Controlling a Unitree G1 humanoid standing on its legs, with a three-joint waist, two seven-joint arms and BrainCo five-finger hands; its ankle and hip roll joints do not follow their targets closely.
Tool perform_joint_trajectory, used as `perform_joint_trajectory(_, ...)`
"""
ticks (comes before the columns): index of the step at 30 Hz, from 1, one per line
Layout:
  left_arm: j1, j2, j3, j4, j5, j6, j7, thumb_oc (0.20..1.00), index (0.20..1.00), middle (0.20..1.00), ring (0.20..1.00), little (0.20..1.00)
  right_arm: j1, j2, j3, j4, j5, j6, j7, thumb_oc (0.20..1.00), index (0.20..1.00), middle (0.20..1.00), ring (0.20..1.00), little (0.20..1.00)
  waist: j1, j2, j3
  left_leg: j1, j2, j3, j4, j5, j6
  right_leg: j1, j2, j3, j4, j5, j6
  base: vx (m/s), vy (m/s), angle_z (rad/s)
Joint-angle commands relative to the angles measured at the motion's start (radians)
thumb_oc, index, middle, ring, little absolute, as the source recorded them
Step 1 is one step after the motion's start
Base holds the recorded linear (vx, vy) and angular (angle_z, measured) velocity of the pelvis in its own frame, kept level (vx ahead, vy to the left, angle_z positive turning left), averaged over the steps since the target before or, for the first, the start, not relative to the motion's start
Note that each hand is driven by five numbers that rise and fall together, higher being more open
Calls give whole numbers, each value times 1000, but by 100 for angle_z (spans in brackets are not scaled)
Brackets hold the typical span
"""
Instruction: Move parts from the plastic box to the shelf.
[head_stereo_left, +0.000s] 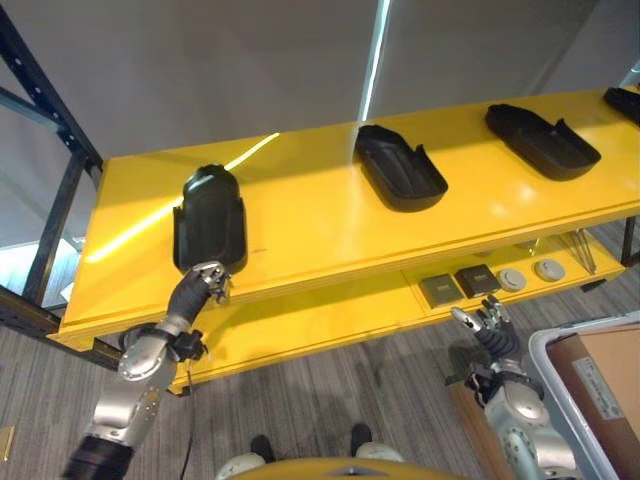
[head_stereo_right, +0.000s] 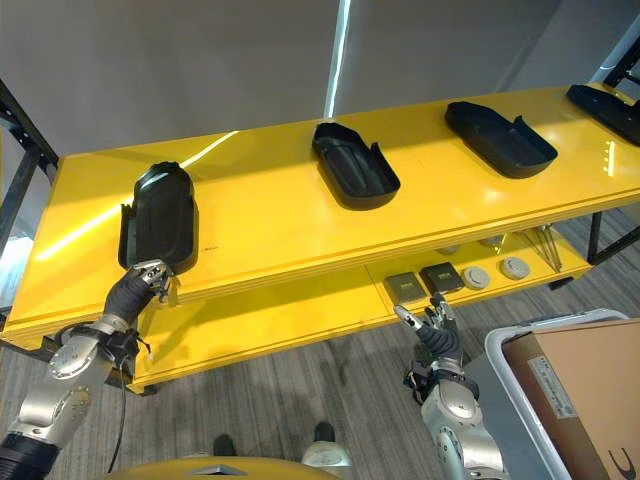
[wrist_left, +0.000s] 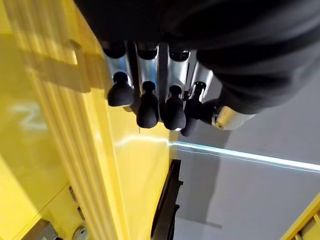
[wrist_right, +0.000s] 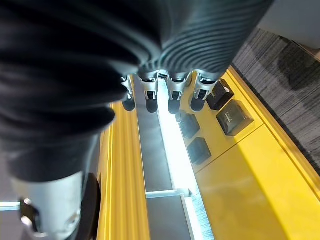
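Several black moulded parts lie on the yellow shelf top (head_stereo_left: 300, 215): one at the left (head_stereo_left: 210, 218), one in the middle (head_stereo_left: 400, 165), one further right (head_stereo_left: 541, 140). My left hand (head_stereo_left: 205, 283) is at the shelf's front edge, just below the near end of the left part. Its fingers (wrist_left: 150, 107) are closed and grip that end. My right hand (head_stereo_left: 488, 325) hovers lower down in front of the bottom shelf, fingers spread and empty. The pale-rimmed plastic box (head_stereo_left: 548, 350) stands at the lower right.
A brown cardboard box (head_stereo_left: 605, 385) sits inside the plastic box. The lower yellow shelf (head_stereo_left: 330, 310) carries small dark square blocks (head_stereo_left: 458, 284) and round pieces (head_stereo_left: 530, 273). A dark metal rack post (head_stereo_left: 55, 215) stands at the left. Another black part (head_stereo_left: 622, 100) lies at the shelf's far right end.
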Motion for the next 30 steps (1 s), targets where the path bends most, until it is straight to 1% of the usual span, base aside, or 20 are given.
perform_joint_trajectory(1,-98,-3,50,16,29,-86,22,200,200,200,200,200,-86,-5,-5,22,-41,-35,17,1000,1000,1000,1000,1000,1,-8,-4,-29,93,34,58,-38,-27,-42,-54,10,66,-66,55,0,0,0)
perform_joint_trajectory(5,-125,-4,48,13,29,-82,38,200,200,200,200,200,-96,0,-1,28,-51,-32,19,1000,1000,1000,1000,1000,-3,-6,-5,-24,92,35,56,-36,-28,-37,-54,9,64,-66,55,0,0,0)
perform_joint_trajectory(9,-172,-13,44,52,-30,-64,69,200,200,200,200,200,-113,0,8,40,-54,-23,20,1000,1000,1000,1000,1000,-12,-4,-11,-18,93,39,52,-35,-31,-34,-54,11,66,-68,55,5,0,-1)
perform_joint_trajectory(15,-219,-30,34,116,-18,-67,108,200,200,200,200,200,-118,4,17,51,-61,-24,24,1000,1000,1000,1000,1000,-26,-4,-18,-10,94,47,49,-35,-32,-33,-52,18,66,-71,56,13,0,-7)
perform_joint_trajectory(19,-253,-46,30,188,-6,-81,143,200,200,200,200,200,-130,3,27,60,-64,-25,27,1000,1000,1000,1000,1000,-37,-4,-21,-8,95,55,49,-34,-33,-35,-49,26,68,-74,55,9,-1,-6)
perform_joint_trajectory(23,-273,-47,50,264,5,-85,179,200,200,200,200,200,-131,-4,26,72,-70,-28,43,1000,1000,1000,1000,1000,-49,-3,-21,-7,96,64,55,-36,-35,-37,-47,33,72,-77,53,5,2,-2)
perform_joint_trajectory(30,-329,-43,72,423,22,-113,208,200,200,200,200,200,-147,-26,27,98,-63,-29,61,1000,1000,1000,1000,1000,-64,1,-16,-11,98,75,60,-35,-38,-45,-48,40,77,-80,54,-5,13,-7)
